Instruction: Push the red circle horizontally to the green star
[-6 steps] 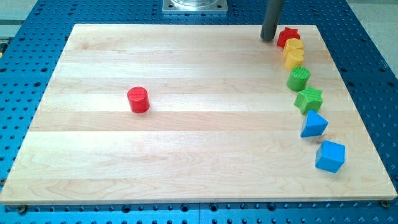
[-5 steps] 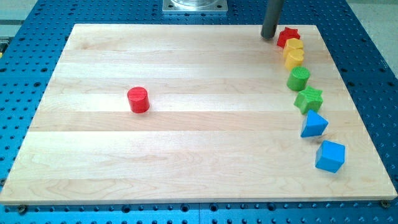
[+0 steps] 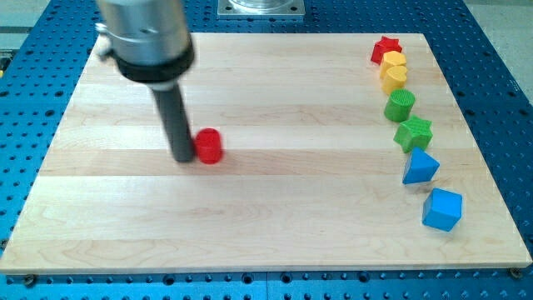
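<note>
The red circle (image 3: 208, 146) is a short red cylinder lying left of the board's middle. My tip (image 3: 183, 157) stands right against its left side, touching it or nearly so. The green star (image 3: 413, 132) lies far off at the view's right, at about the same height as the red circle. The rod and its grey mount rise from the tip toward the view's top left.
A column of blocks runs down the right side: a red star (image 3: 385, 48), two yellow blocks (image 3: 393, 70), a green cylinder (image 3: 400, 104), then below the green star a blue triangle (image 3: 420, 167) and a blue cube (image 3: 441, 209). The wooden board (image 3: 266, 225) ends in blue perforated table.
My tip has moved from the view's top right, beside the red star, across to the red circle's left side. The red circle has shifted a little to the right and down.
</note>
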`<action>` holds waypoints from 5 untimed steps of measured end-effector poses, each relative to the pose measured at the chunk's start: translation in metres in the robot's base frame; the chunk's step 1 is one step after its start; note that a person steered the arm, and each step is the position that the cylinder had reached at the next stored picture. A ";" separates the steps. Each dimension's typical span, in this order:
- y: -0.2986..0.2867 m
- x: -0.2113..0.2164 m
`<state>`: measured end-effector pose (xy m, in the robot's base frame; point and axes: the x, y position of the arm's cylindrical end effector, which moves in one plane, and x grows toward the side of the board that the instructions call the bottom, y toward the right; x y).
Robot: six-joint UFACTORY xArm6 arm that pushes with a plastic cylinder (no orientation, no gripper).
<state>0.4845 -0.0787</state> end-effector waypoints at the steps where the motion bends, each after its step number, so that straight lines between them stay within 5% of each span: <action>1: 0.081 0.022; 2: 0.013 0.020; 3: 0.027 -0.003; 5: 0.146 -0.031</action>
